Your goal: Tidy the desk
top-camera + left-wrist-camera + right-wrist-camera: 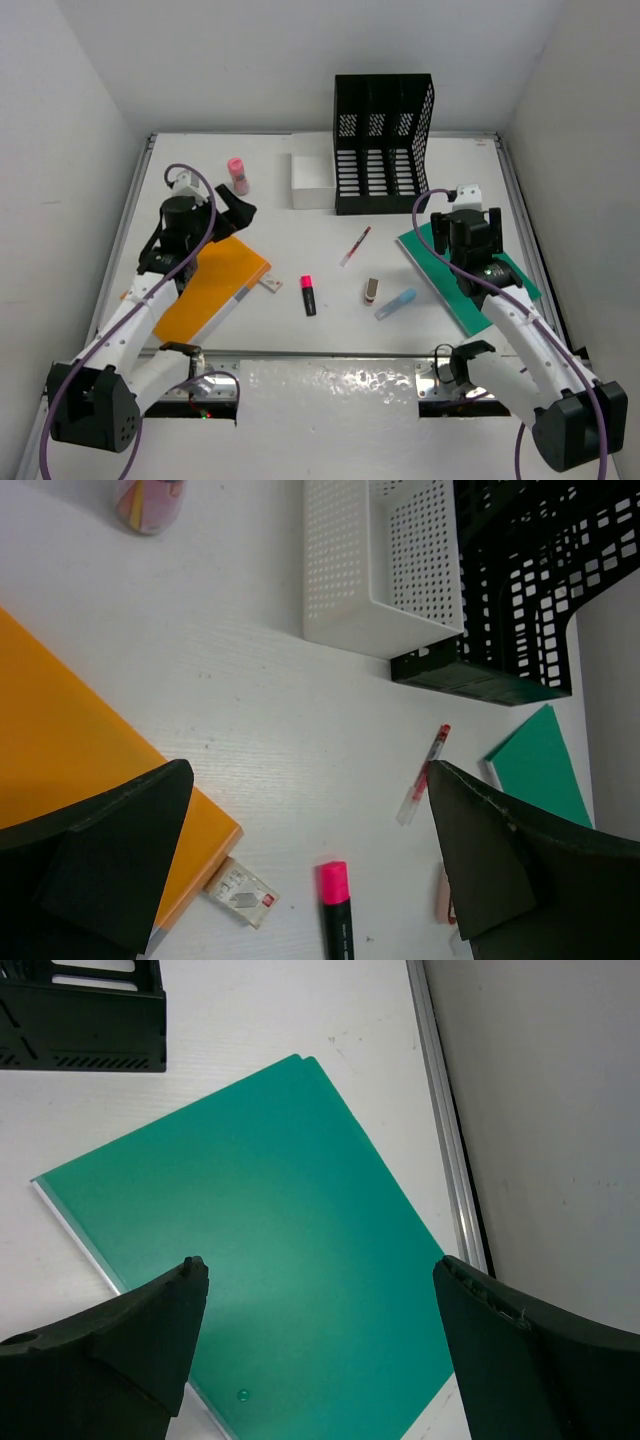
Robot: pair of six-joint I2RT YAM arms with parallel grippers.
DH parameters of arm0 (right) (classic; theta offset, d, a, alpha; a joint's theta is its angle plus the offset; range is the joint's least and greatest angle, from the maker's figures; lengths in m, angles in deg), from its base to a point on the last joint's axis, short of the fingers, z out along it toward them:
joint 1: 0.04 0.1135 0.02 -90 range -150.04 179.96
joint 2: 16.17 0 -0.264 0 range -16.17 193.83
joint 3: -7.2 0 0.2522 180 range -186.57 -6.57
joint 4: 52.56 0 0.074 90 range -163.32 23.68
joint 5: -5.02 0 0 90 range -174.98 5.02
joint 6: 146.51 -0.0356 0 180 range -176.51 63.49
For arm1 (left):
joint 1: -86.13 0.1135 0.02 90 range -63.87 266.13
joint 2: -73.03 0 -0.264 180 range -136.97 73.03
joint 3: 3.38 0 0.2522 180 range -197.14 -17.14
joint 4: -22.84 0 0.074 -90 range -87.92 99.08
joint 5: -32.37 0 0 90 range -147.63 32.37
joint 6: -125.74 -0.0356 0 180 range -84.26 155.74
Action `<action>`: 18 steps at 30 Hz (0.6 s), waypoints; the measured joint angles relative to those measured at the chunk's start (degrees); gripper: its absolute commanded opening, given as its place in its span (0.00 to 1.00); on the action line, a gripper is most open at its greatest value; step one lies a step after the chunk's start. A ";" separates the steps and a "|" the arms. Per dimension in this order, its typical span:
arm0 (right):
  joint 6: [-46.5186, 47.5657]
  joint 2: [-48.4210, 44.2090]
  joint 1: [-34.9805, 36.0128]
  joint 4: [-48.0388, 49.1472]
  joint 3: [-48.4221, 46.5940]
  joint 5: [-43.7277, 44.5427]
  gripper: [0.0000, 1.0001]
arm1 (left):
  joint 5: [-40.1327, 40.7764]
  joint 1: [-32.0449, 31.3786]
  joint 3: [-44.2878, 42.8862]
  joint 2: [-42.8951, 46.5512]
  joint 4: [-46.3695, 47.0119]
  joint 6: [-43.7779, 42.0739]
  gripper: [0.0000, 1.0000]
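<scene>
Two grippers, fingers spread, hold nothing. The left gripper hovers beside the orange folder; the right gripper hovers over the green folder, likely staged for pickup. A highlighter and pen lie loose mid-desk. Farthest, the black file rack is the probable destination for the folders.

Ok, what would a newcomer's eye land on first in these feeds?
The bright orange folder at the left of the desk and the green folder at its right stand out most. The tall black file rack stands at the back, and a pink highlighter lies mid-desk.
</scene>
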 measured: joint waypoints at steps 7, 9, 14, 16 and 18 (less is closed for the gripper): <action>-0.87 0.09 0.00 -1.36 -0.07 -4.00 0.88 | -4.02 0.00 -1.81 -0.17 2.08 -1.55 0.95; -2.08 0.83 0.00 -3.21 -0.68 -6.84 0.90 | -7.52 -0.28 -1.79 -0.26 4.85 -2.45 0.94; -8.52 5.62 2.95 -9.81 -4.50 -10.73 0.89 | -8.33 -3.19 -5.99 -3.58 4.46 -5.27 0.94; -13.16 7.37 5.42 -12.61 -6.03 -10.64 0.86 | -6.47 -4.66 -9.01 -6.67 2.12 -6.38 0.91; -18.73 9.20 6.82 -15.61 -7.65 -10.80 0.84 | -4.63 -5.79 -11.80 -10.08 -0.39 -7.39 0.90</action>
